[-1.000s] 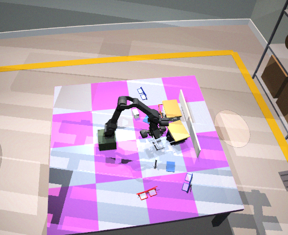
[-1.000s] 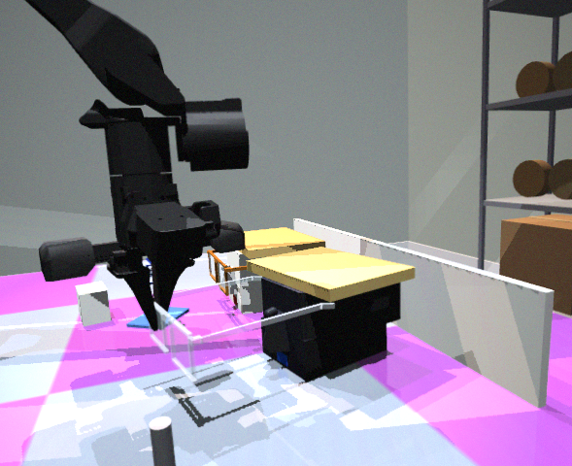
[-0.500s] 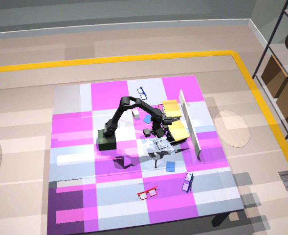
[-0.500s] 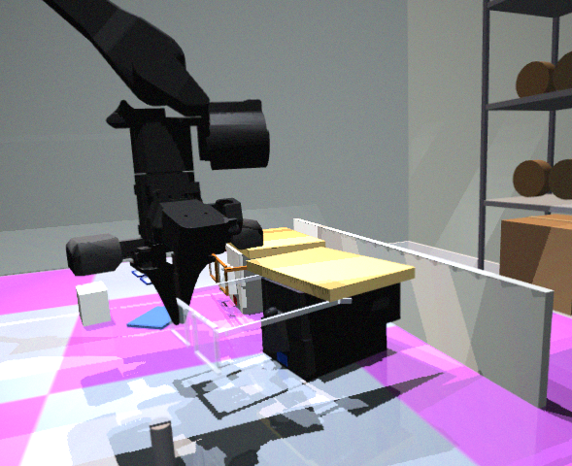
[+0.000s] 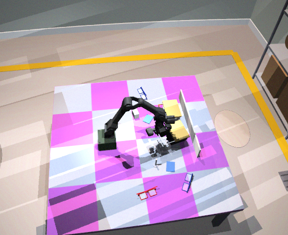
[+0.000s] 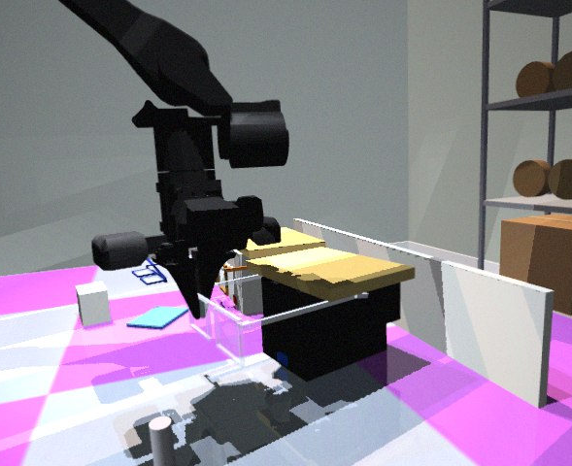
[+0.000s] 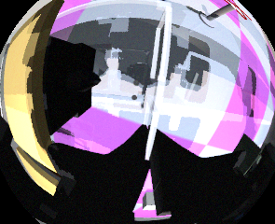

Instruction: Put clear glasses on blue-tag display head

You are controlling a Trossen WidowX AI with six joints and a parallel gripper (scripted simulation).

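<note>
My gripper is shut on the clear glasses at the front frame. The glasses hang upright above the table, in front of the black display head. Their temples point toward that head; the near one runs along its side, while the far one's end is hidden. The lens frame stands off from the head's face. A blue tag shows low on this head, which has a yellow slab top. The nose is not clearly visible.
The other head, grey with a yellow top, wears orange glasses close behind. A white wall stands behind both heads. A short post, white block and blue pad are nearby.
</note>
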